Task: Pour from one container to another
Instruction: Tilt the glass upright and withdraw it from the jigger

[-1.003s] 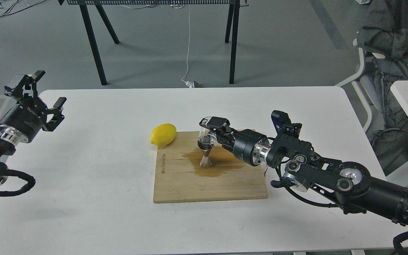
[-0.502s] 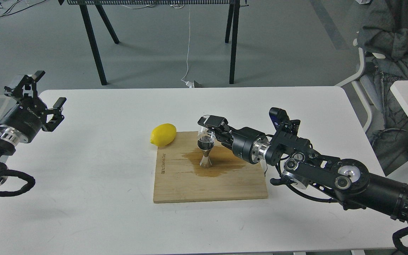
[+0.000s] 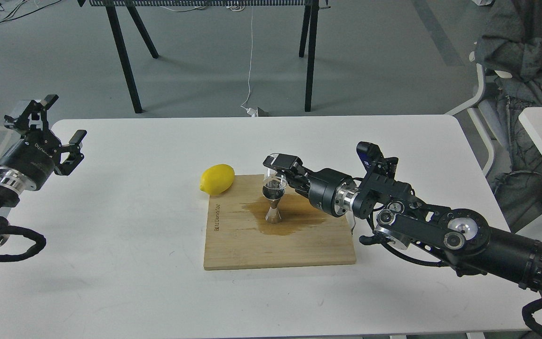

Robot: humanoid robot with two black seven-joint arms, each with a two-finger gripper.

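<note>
Left gripper: raised over the tabletop's left edge, near the far left corner. Its fingers are spread wide apart and hold nothing.

Tabletop: white, with rounded far corners. It carries the board near its middle.

Lemon: yellow, lying on the tabletop and touching the board's far left corner.

Board: pale wood, roughly square, flat on the tabletop. Small dark lettering runs along its left edge.

Puddle: a brown wet patch on the far half of the board, spreading around the foot of the jigger and out to its right.

Jigger: shiny steel, hourglass-shaped, standing upright on the board inside the puddle, toward the board's far edge. Its top cone meets the mouth of the cup; I cannot tell whether the two touch.

Cup: small and clear, tipped upside down, directly above the jigger's mouth. The jigger's dark mouth shows through its lower part.

Right gripper: reaches in from the tabletop's right side, low over the board's far right part. Its fingers are closed around the cup's upper part, one at the far side near the base, the other mostly hidden behind the glass.

Right arm: black, stretching from the near right corner toward the board.
</note>
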